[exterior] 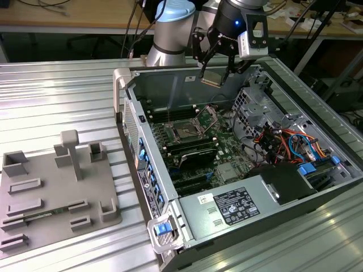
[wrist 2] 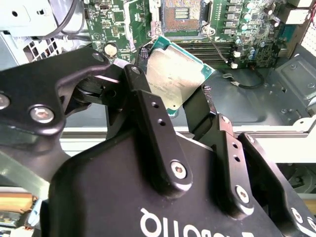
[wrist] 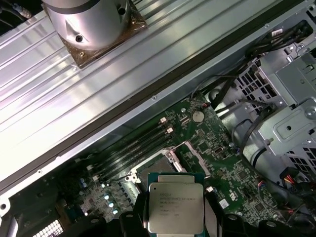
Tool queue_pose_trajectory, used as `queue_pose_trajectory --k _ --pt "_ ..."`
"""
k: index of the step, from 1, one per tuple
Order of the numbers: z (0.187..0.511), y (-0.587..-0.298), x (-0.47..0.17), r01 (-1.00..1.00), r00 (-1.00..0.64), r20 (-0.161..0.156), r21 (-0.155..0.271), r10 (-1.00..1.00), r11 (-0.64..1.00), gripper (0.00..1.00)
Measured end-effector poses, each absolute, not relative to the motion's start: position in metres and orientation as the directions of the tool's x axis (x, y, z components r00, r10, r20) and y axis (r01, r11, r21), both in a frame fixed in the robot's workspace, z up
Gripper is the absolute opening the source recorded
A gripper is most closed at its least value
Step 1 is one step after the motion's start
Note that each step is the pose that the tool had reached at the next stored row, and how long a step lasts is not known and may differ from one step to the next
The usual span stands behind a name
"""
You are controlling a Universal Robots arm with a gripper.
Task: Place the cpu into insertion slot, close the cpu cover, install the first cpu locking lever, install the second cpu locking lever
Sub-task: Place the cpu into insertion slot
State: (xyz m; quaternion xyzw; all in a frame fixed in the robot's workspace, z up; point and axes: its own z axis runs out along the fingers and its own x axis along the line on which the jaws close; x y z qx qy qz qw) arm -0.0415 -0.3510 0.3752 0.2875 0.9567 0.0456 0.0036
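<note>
So: your jaws pinch cpu [wrist 2: 175, 79] above open computer case [exterior: 122, 79], insertion slot [exterior: 185, 132] bare, cpu cover [exterior: 207, 117] raised; all four steps left.

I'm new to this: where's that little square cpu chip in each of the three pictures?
Exterior view: the cpu is held in the gripper above the computer case.
Second wrist view: the cpu, tilted in the gripper.
First wrist view: the cpu, grey metal face showing.
Shared landmark: the insertion slot, beyond the cpu in both wrist views.

Matt silver-grey metal top on cpu [wrist: 176, 207]; glossy green circuit board [wrist: 219, 145]; ribbed shiny metal table [exterior: 57, 90].
</note>
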Motion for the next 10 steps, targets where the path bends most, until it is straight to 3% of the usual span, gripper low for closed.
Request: queue_pose_trajectory --k 10 --pt "0.375 -0.351 -0.0415 0.614 -0.788 0.019 0.089 0.615 0.784 0.55"
